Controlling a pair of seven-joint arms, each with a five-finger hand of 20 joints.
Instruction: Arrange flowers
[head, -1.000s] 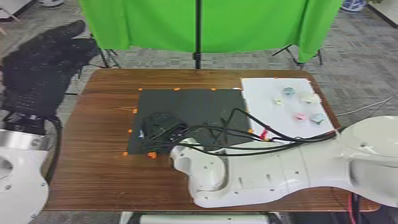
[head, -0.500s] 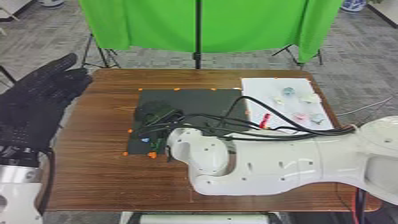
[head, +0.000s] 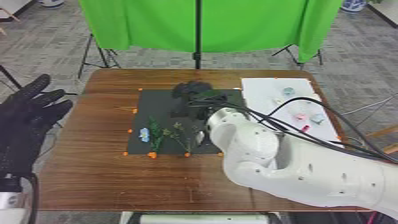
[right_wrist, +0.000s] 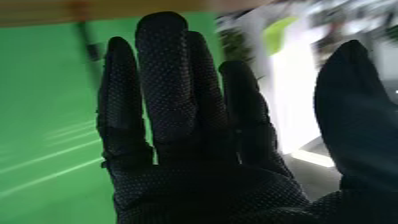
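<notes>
At upper centre, right hand (head: 194, 93) with straight, parted fingers

Left of centre, a blue flower (head: 144, 134) and green sprigs (head: 155, 133) lie on the black mat (head: 154, 104); pale blooms (head: 317, 118) dot the white sheet (head: 265, 89) at right. Far left, the left hand (head: 19, 117) is spread.

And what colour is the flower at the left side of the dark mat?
That flower is light blue; it shows best in the head view.

green cloth (head: 142, 25) with a black stand (head: 198, 30), beyond a brown wooden tabletop (head: 98, 175); grey floor (head: 160, 59) beneath; blue-and-white pot (head: 354, 5), far right.
</notes>
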